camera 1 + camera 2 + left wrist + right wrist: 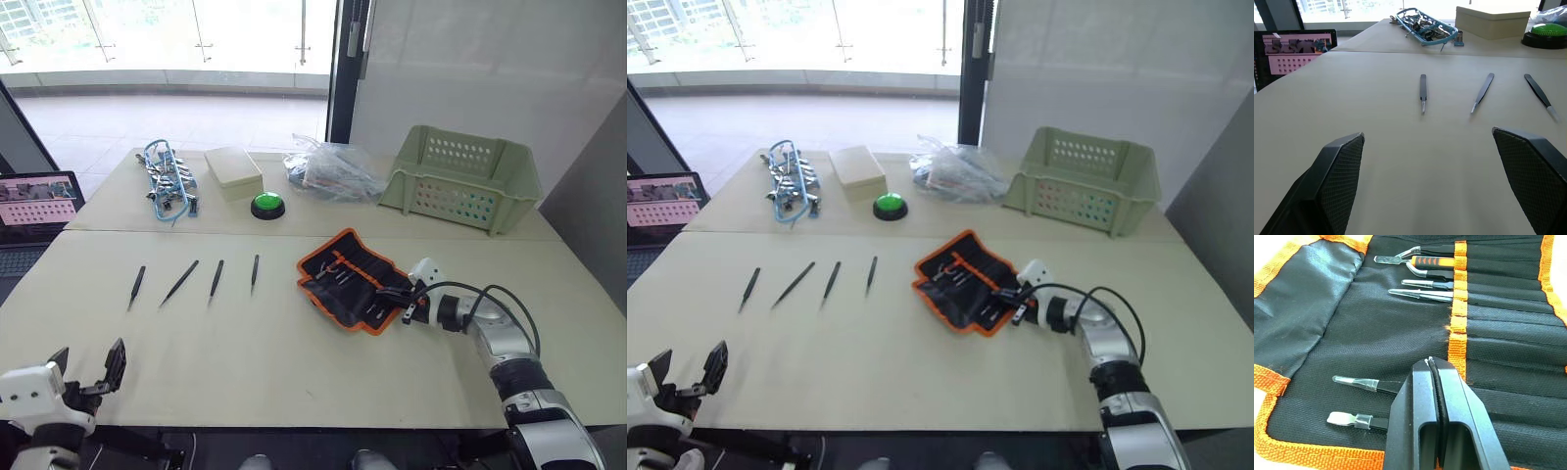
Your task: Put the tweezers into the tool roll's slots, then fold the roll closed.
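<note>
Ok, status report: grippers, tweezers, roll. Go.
Left gripper open, hovering near table edge. Right gripper shut, over the open tool roll. Four tweezers loose on table, unslotted. Nothing in the way.

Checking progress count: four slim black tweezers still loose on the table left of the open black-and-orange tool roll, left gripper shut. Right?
Not quite: the left gripper is open, fingers wide apart in the left wrist view. Four slim black tweezers do lie loose left of the open black-and-orange fabric tool roll.

Silver-grey right forearm, black cable looped beside it, white wrist housings, black mesh-textured pincer fingers (1337, 186)
</note>
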{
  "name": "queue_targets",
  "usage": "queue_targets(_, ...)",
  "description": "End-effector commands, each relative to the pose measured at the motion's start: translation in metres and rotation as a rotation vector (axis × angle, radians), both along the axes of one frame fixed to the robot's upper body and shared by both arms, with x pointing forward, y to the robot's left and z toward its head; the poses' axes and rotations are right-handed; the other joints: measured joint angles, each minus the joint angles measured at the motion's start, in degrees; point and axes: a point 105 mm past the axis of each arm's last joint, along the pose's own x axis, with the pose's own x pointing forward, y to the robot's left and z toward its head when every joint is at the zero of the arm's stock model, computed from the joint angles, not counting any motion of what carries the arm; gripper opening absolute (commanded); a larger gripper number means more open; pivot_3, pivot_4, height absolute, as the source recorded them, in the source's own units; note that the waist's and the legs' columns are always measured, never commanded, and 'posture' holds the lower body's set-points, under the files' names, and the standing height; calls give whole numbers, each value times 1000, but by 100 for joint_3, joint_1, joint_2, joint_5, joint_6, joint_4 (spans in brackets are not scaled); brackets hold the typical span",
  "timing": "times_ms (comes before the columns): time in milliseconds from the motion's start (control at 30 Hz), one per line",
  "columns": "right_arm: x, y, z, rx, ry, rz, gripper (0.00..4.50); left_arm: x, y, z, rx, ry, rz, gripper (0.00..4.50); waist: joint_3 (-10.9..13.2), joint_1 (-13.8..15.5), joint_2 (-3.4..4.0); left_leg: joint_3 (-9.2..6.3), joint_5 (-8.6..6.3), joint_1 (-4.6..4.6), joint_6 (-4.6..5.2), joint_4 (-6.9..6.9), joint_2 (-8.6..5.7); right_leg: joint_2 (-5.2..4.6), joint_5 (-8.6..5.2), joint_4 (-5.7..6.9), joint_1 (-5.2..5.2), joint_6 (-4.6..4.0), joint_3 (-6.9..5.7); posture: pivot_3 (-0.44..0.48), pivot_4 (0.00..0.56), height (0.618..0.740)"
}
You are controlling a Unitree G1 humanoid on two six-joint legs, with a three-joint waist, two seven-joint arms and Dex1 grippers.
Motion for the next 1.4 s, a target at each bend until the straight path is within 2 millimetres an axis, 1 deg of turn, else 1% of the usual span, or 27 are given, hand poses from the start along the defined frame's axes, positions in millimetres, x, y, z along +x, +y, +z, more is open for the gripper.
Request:
queue_targets(33,-17,-5,-38,-53,154,-15,0,18,10,16,-24,-21,24,4428,-1,-5,0,0,0,1,0,0,0,0,0,0,0,0,0,0,150,740)
queue_targets(167,-18,-6,-37,-50,152,-24,0,42,25,22,-64,-6,43,4428,-5,-13,5,0,-1,0,0,-3,-2,-2,1,1,-6,0,0,0,150,740)
queue_targets(267,-18,-6,-36,-49,151,-29,0,57,30,18,-80,28,37,4428,-5,-15,6,-4,-1,0,0,-5,-1,0,1,3,-9,0,-4,0,150,740)
queue_targets(400,-19,-8,-36,-49,148,-37,0,79,30,5,-115,115,19,4428,-5,-1,7,-4,-1,-1,0,-5,-2,-2,1,4,-9,0,-5,0,150,740)
queue_targets(533,-20,-9,-36,-51,148,-41,0,94,32,-6,-139,183,17,4428,-5,10,6,-5,0,-2,-1,-6,-3,-3,1,5,-10,0,-6,0,150,740)
queue_targets(633,-20,-9,-36,-56,148,-41,0,102,32,-11,-134,217,5,3660,-5,-1,7,-5,0,-3,-1,-7,-4,-3,1,5,-15,0,-6,0,150,740)
queue_targets(733,-21,-9,-37,-58,148,-37,0,107,32,-16,-135,251,-4,2667,-5,2,7,-5,0,-3,-1,-13,-3,-4,1,5,-18,0,-6,0,150,740)
queue_targets(933,-23,-3,-35,-36,146,-21,0,112,27,-21,-96,301,-30,2667,-5,16,13,-5,1,-3,-4,-16,-4,-5,1,4,-17,0,-6,0,150,740)
queue_targets(1033,-25,0,-36,-30,150,-18,0,116,22,-17,-48,314,-60,2667,-6,19,14,-5,3,-1,-6,-23,-4,-6,1,4,-18,0,-6,0,150,740)
queue_targets(1067,-25,1,-36,-28,152,-17,0,118,19,-18,-34,322,-73,2155,-6,19,14,-5,5,0,-10,-29,-4,-6,1,3,-19,0,-6,0,150,740)
queue_targets(1200,-25,3,-34,-27,152,-13,0,118,17,-27,-35,346,-76,960,-6,26,15,-5,7,1,-12,-33,-5,-7,1,2,-19,-1,-6,0,150,740)
queue_targets(1233,-25,3,-33,-29,150,-13,0,118,19,-27,-40,346,-70,555,-7,26,16,-5,7,1,-13,-34,-5,-7,1,2,-19,-1,-6,0,150,740)
queue_targets(1267,-25,3,-33,-39,149,-13,0,118,20,-27,-41,342,-67,262,-7,28,17,-5,7,2,-13,-35,-5,-7,1,2,-19,-1,-6,0,150,740)
queue_targets(1300,-25,2,-32,-46,145,-16,0,118,22,-27,-41,339,-63,34,-9,35,21,-5,7,3,-13,-37,-5,-7,1,2,-19,-1,-6,0,150,740)
queue_targets(1400,-23,3,-27,-46,137,-21,0,118,26,-28,-43,323,-37,34,-12,43,36,-5,8,7,-14,-40,-5,-7,1,2,-19,0,-6,0,150,740)
